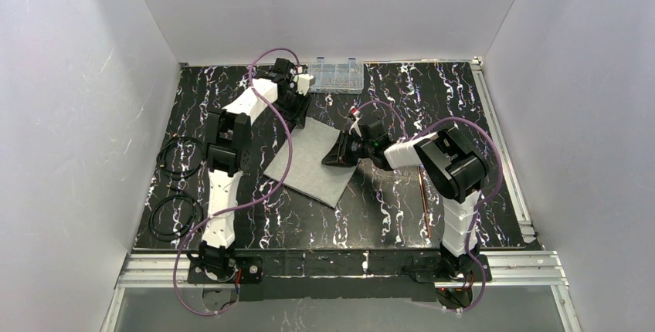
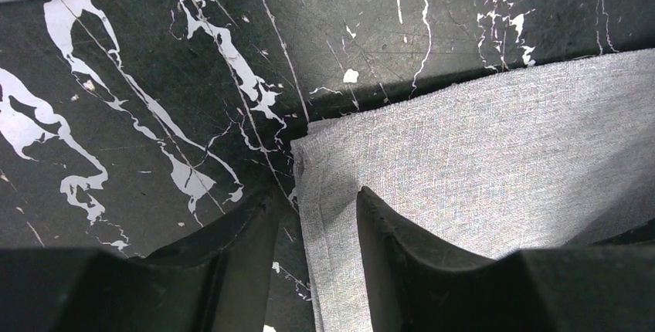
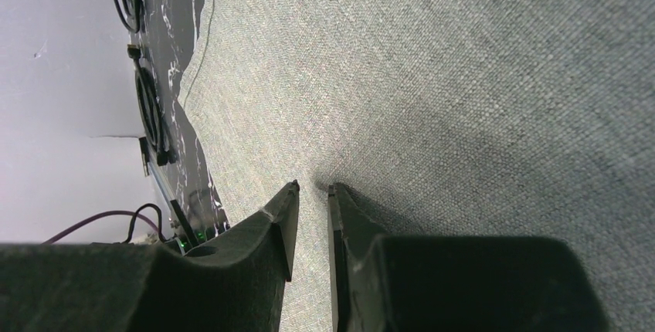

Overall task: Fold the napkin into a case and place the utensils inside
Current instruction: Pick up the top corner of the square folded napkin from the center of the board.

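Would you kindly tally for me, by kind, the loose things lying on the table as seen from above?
grey napkin: 1
clear plastic box: 1
black cable coils: 2
copper utensil: 1 seen beside the right arm; more may be hidden under it
Total: 5 that can be made out

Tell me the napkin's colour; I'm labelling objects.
The napkin is plain light grey, clearest in the left wrist view.
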Action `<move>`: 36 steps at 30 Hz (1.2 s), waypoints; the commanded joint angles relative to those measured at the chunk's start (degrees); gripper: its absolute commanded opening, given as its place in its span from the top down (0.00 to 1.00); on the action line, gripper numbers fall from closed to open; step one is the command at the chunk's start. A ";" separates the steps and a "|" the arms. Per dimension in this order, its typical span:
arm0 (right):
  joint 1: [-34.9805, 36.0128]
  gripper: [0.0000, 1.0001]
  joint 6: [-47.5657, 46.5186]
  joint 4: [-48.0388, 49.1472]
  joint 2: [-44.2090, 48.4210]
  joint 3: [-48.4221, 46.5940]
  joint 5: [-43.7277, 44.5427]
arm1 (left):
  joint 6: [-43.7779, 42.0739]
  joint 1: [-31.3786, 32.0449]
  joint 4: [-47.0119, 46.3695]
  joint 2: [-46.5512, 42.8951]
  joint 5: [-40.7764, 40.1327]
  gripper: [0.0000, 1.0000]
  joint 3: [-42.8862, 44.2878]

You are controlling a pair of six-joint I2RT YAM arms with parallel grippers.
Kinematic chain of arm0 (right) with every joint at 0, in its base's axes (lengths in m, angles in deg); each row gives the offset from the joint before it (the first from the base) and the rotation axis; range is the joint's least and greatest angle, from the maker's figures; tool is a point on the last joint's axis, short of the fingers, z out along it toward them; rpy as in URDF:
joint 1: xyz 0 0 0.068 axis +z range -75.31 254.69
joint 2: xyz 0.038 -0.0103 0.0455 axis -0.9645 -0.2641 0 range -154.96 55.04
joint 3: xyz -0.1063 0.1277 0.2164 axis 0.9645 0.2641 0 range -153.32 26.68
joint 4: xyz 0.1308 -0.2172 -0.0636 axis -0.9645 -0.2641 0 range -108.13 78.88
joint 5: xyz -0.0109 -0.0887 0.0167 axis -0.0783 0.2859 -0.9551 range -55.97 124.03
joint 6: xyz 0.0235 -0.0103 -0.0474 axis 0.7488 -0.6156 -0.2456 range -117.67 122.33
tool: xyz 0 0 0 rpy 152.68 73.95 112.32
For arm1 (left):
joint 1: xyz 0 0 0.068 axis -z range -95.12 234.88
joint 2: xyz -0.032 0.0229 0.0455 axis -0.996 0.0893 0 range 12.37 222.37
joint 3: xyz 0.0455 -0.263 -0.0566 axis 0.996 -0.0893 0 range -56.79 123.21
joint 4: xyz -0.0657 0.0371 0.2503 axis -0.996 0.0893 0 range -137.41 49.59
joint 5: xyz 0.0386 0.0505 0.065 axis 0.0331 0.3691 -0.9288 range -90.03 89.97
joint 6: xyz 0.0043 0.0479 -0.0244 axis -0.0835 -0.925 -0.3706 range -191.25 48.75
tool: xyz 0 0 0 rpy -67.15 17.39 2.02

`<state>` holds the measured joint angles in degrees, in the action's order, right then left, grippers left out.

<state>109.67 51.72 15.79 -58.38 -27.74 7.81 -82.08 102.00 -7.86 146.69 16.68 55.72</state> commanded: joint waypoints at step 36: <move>0.23 0.74 0.60 1.21 -0.90 1.64 -1.51 | 1.86 0.36 0.10 -6.21 1.56 1.00 -0.84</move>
<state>109.65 52.18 17.37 -58.62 -26.88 6.87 -81.42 101.98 -9.54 146.32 15.67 55.18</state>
